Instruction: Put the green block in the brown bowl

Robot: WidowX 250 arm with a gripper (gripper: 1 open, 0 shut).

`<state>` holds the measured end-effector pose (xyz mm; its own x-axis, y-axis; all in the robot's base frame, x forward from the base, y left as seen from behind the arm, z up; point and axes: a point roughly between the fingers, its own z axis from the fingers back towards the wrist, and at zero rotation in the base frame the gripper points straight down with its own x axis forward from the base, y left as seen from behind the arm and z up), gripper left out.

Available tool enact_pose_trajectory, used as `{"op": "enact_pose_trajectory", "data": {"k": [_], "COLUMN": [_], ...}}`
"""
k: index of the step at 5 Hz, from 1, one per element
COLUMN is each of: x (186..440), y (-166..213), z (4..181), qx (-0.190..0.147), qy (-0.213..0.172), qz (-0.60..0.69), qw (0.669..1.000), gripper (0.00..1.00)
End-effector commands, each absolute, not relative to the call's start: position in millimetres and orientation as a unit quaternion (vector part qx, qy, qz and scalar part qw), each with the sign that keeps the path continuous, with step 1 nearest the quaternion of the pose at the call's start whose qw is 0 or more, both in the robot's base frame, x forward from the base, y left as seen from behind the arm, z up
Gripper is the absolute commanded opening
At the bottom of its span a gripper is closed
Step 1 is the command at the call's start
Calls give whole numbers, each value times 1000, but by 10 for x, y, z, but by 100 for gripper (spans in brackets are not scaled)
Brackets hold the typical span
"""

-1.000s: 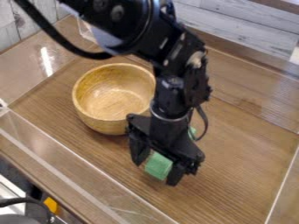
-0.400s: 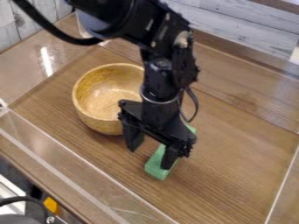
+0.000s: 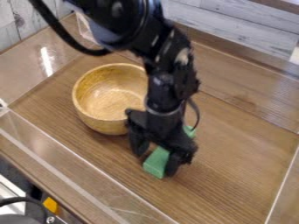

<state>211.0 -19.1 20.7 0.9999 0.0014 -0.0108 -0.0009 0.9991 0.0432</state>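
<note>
The green block [image 3: 159,164] lies flat on the wooden table, to the right of and nearer than the brown bowl [image 3: 114,97]. Only its near end and a far tip beside the fingers show; the middle is hidden by the arm. My gripper [image 3: 160,152] points straight down over the block, open, with its black fingers [image 3: 139,144] standing on either side of the bar low at the table. Whether the pads touch the block I cannot tell. The brown bowl sits upright and holds nothing.
The wooden table [image 3: 246,114] runs to a pale wall at the back. A clear plastic sheet [image 3: 70,184] with a raised edge covers the near left part of the table. A black cable hangs behind the arm.
The gripper shifted left off the block's near end and sank lower, so its fingers now straddle the bar closer to the table. The block and bowl have stayed where they were.
</note>
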Motion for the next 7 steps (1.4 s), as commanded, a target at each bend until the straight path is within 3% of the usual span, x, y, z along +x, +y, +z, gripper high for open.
{"op": "enact_pose_trajectory", "data": {"k": [1,2,4,5,6,7], "x": [2144,2131,2142,2183,2195,2167], "y": [-128,-22,-73,-48,117,385], "z": [256,331,547,752,942,953], "qx": [21,22,13,9,9,11], "qy": [-13,-13,-16,-30,-47,-52], "qz": [-17,-22,-35,-32,-51,-70], "qw": [1000,999,999,999,998,996], "gripper": [100,0,0,0,0,0]}}
